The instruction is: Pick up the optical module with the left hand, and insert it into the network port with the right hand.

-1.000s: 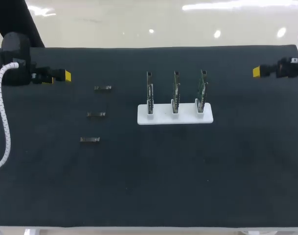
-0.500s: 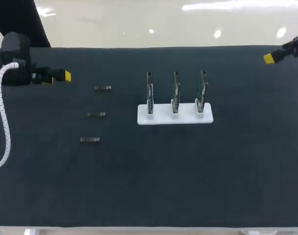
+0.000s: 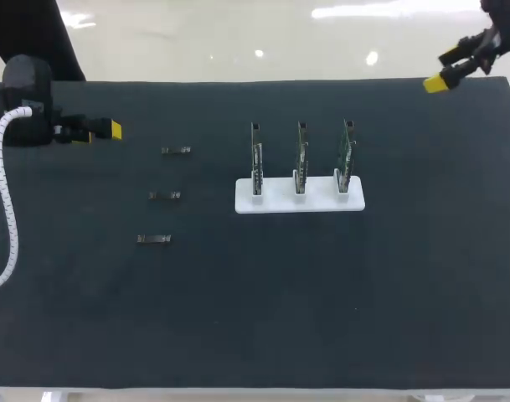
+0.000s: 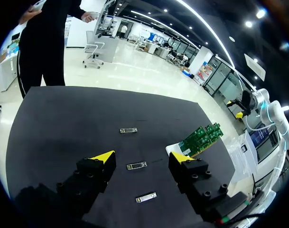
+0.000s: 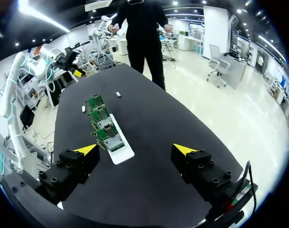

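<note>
While the left gripper hangs over the far left part of the table, its fingers stand spread with nothing between them; just to its right three optical modules lie flat on the dark cloth in a slanting column: the far module, the middle module and the near module, each apart from the others. Seen from the left wrist, the middle module lies under the gap between the fingers (touching neither). Near the table's middle, well apart from the modules, a white stand holds three green circuit boards upright in a row; the right gripper is over the far right corner, fingers wide apart and empty, with the stand ahead of it.
</note>
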Robot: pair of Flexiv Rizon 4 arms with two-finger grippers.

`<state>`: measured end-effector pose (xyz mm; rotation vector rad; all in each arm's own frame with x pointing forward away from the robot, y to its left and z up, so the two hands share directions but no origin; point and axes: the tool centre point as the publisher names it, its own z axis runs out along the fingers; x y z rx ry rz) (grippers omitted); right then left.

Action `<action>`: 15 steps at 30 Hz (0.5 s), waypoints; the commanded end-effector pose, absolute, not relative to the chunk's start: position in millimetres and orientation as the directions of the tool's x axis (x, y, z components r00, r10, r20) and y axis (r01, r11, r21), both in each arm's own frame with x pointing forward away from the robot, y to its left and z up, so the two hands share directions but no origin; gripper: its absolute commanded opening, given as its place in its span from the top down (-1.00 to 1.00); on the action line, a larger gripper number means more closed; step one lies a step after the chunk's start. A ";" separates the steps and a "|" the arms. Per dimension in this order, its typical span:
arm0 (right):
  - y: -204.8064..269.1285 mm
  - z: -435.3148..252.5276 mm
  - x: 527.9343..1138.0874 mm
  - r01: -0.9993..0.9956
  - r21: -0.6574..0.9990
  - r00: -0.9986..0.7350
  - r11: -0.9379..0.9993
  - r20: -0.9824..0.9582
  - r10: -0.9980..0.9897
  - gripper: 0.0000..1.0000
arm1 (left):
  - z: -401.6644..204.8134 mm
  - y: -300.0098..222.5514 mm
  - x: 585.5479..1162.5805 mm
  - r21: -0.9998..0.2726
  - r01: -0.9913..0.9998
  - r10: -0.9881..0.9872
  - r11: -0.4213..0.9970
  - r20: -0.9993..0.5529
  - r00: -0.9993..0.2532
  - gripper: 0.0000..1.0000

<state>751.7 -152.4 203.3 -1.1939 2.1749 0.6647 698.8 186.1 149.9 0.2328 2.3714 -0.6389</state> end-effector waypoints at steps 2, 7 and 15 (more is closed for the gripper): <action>-123.6 196.4 758.9 -0.887 0.221 -0.437 0.406 -0.683 -0.585 -1.00 | 151.0 184.7 699.6 -0.381 0.319 0.001 0.868 -0.640 -0.768 -1.00; -101.3 195.9 756.3 -0.890 0.213 -0.431 0.403 -0.682 -0.591 -1.00 | 151.0 184.7 699.6 -0.381 0.319 0.001 0.868 -0.640 -0.768 -1.00; -85.3 194.0 752.6 -0.871 0.224 -0.463 0.437 -0.673 -0.577 -1.00 | 151.0 184.7 699.6 -0.381 0.319 0.001 0.868 -0.640 -0.768 -1.00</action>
